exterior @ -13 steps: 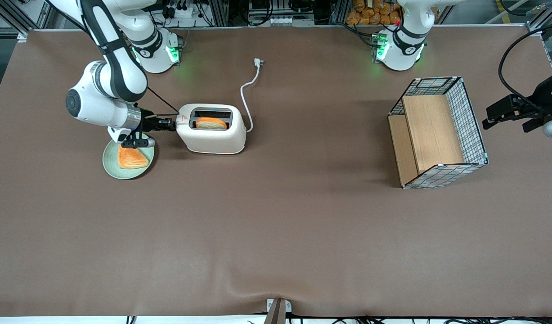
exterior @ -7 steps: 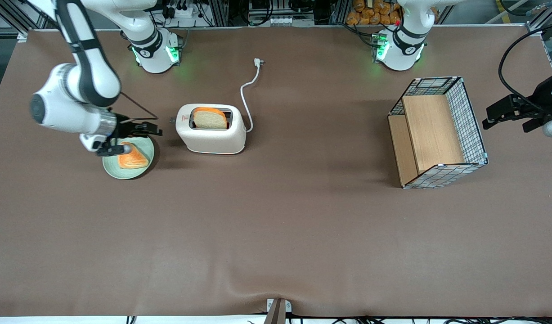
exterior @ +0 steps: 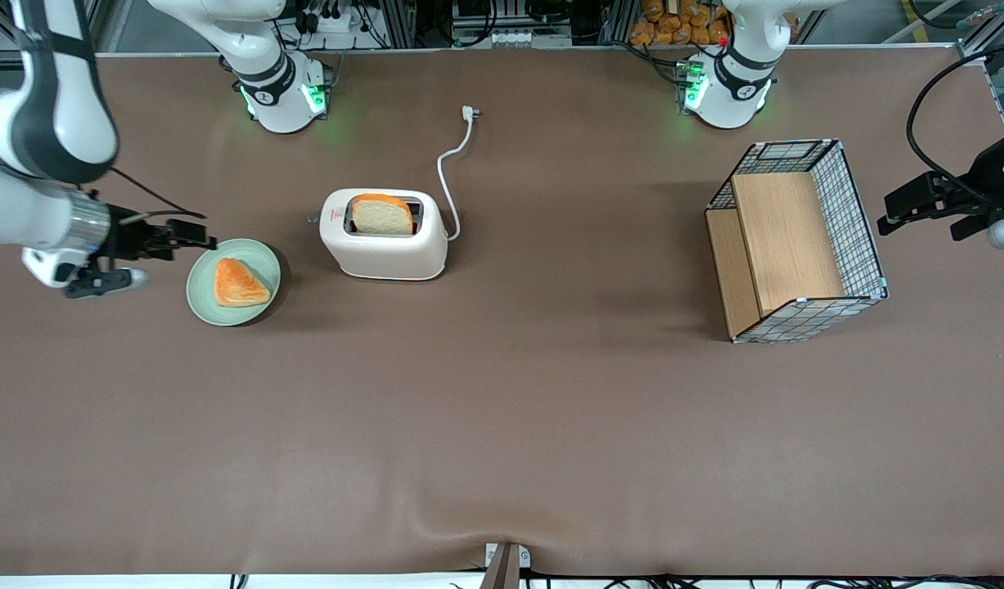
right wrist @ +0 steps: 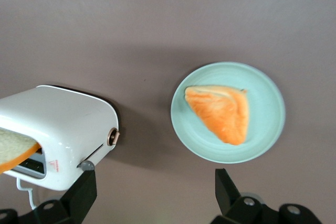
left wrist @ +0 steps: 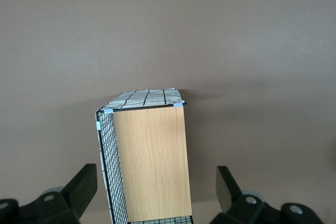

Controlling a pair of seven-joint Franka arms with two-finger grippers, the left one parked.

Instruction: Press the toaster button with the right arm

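Observation:
The cream-white toaster [exterior: 384, 236] stands on the brown table with a slice of bread [exterior: 382, 214] risen out of its top slot. Its small grey button [exterior: 312, 218] juts from the narrow end facing the working arm; in the right wrist view the button [right wrist: 86, 165] sits at the foot of a dark slit on the toaster [right wrist: 63, 135]. My right arm's gripper [exterior: 192, 240] is open and empty. It hangs well away from the toaster, past the plate, toward the working arm's end of the table. In the wrist view the gripper [right wrist: 152, 195] shows two spread fingers [right wrist: 81, 195].
A pale green plate [exterior: 264, 259] with an orange triangular pastry [exterior: 237, 283] lies between gripper and toaster; it also shows in the wrist view [right wrist: 265, 114]. The white cord [exterior: 447, 172] runs from the toaster. A wire-mesh wooden basket [exterior: 796, 241] stands toward the parked arm's end.
The gripper was at the toaster's button with the bread down in the slot. The bread has popped up, and the arm has drawn back past the plate, away from the toaster.

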